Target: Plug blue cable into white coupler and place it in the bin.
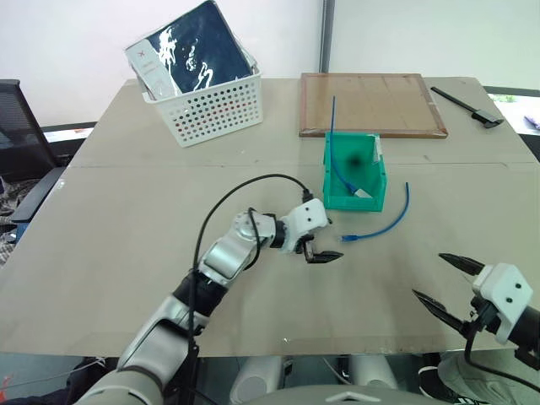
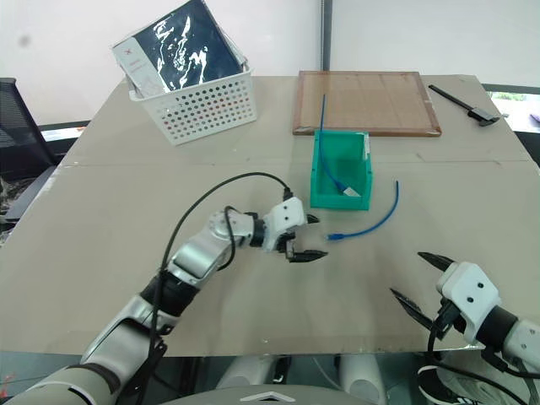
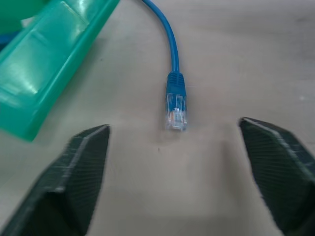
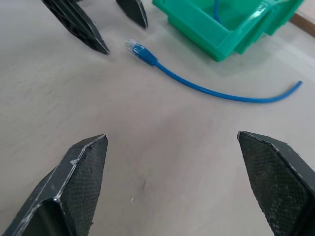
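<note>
Silver-grey arms, white wrist housings, black cables, black pointed end effector (image 1: 321, 250) fingers.

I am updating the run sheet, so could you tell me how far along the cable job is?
Done: one blue cable and a white piece already sit in the bin. In hand: the open left claw faces the blue cable plug on the table, gripping nothing. Left: grasping, plugging, binning.

The left arm reaches from the lower left toward the frame's centre, its left gripper (image 1: 323, 247) low over the surface, fingers spread apart. The right gripper (image 1: 439, 278) sits at the lower right, fingers wide, empty.
</note>
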